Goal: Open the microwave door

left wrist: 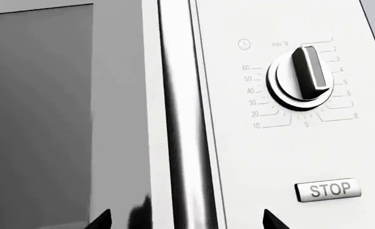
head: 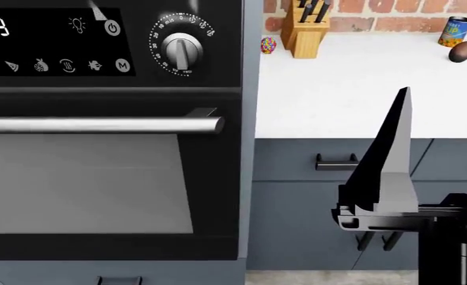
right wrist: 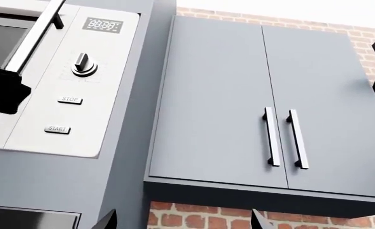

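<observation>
The microwave point(right wrist: 79, 95) is silver and sits high in a grey column. Its door window point(left wrist: 35, 119) lies beside a vertical chrome handle point(left wrist: 184, 119). To the other side of the handle are a timer knob point(left wrist: 308, 74) and a STOP button point(left wrist: 328, 190). My left gripper point(left wrist: 187, 220) is open, with one fingertip on each side of the handle. In the right wrist view it shows as a dark shape point(right wrist: 6, 93) at the handle point(right wrist: 38, 33). My right gripper point(right wrist: 182, 222) is open and empty, pointing up in front of the counter point(head: 399, 113).
A black oven point(head: 98, 178) with a horizontal bar handle point(head: 98, 124) sits below the microwave. Grey wall cabinets point(right wrist: 263, 105) hang to the right of it. The white counter point(head: 352, 89) holds a knife block point(head: 303, 29), a can point(head: 455, 29) and a dark egg-shaped thing point(head: 460, 51).
</observation>
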You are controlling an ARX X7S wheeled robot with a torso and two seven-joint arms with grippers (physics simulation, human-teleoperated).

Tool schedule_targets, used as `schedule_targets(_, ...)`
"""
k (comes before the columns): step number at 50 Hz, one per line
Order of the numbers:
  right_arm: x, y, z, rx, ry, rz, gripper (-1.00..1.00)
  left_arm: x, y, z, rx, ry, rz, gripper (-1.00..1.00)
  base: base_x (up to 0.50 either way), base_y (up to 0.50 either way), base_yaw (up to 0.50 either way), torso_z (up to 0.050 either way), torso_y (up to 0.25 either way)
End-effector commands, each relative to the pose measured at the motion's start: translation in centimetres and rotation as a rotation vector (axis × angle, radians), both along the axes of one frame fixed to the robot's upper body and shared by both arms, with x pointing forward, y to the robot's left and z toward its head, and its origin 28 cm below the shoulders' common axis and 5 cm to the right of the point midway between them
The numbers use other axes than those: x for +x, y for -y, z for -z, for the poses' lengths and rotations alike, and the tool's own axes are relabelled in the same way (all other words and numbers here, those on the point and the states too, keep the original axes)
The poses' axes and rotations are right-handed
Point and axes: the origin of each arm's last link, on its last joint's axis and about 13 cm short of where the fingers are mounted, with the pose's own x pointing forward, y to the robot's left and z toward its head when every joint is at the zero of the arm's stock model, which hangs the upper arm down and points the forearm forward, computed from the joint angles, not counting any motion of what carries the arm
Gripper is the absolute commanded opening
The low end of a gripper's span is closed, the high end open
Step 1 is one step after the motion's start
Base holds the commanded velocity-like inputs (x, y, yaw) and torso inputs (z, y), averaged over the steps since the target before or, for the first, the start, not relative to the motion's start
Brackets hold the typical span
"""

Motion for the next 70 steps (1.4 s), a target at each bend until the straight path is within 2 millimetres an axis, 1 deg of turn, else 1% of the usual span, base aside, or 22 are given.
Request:
schedule_targets(1,0.0,0.0,0.0,0.0,0.001,0.003,1.0,2.1,0.0,0.6,0.029,-0.049,-0.033,1.0,0.0,0.0,0.0,0.0,0.0)
schedule_targets(7,0.0,0.0,0.0,-0.001,0.002,0.002,1.0,3.1,0.0,1.1,0.041,-0.077,-0.045,1.0,0.0,0.0,0.0,0.0,0.0)
schedule_targets(13,0.0,0.0,0.0,-0.001,0.001,0.005,1.0,3.5,0.1,1.4,0.049,-0.083,-0.056,1.0,0.0,0.0,0.0,0.0,0.0)
schedule_targets(14,0.0,0.0,0.0,-0.001,0.001,0.006,1.0,3.5,0.0,1.3,0.047,-0.076,-0.059,-1.0,0.0,0.0,0.0,0.0,0.0)
schedule_targets(22,0.0,0.1,0.0,-0.002,0.003,0.008,1.0,3.0,0.1,0.9,0.043,-0.041,-0.062,-1.0,0.0,0.0,0.0,0.0,0.0)
schedule_targets(25,0.0,0.1,0.0,-0.002,0.002,0.008,1.0,2.5,0.0,0.7,0.034,-0.02,-0.059,-1.0,0.0,0.0,0.0,0.0,0.0)
schedule_targets(35,-0.1,0.1,0.0,0.0,0.003,0.005,1.0,-1.0,0.3,0.6,0.036,0.052,-0.01,-1.0,0.0,0.0,0.0,0.0,0.0)
schedule_targets(44,-0.1,0.2,0.0,0.003,0.006,0.003,1.0,-3.3,0.8,0.2,0.038,0.086,0.041,-1.0,0.0,0.0,0.0,0.0,0.0)
schedule_targets(51,-0.2,0.3,0.1,0.005,0.01,0.004,1.0,-5.9,1.2,-0.6,0.029,0.141,0.091,-1.0,0.0,0.0,0.0,0.0,0.005)
schedule_targets(60,-0.3,0.3,0.2,0.005,0.012,0.004,1.0,-9.3,1.4,0.0,0.035,0.19,0.148,-1.0,0.0,0.0,0.0,0.002,0.005)
schedule_targets(70,-0.4,0.2,0.2,0.005,0.015,0.002,1.0,-11.6,1.4,-0.4,0.043,0.229,0.174,-1.0,0.0,0.0,-0.01,0.001,0.005)
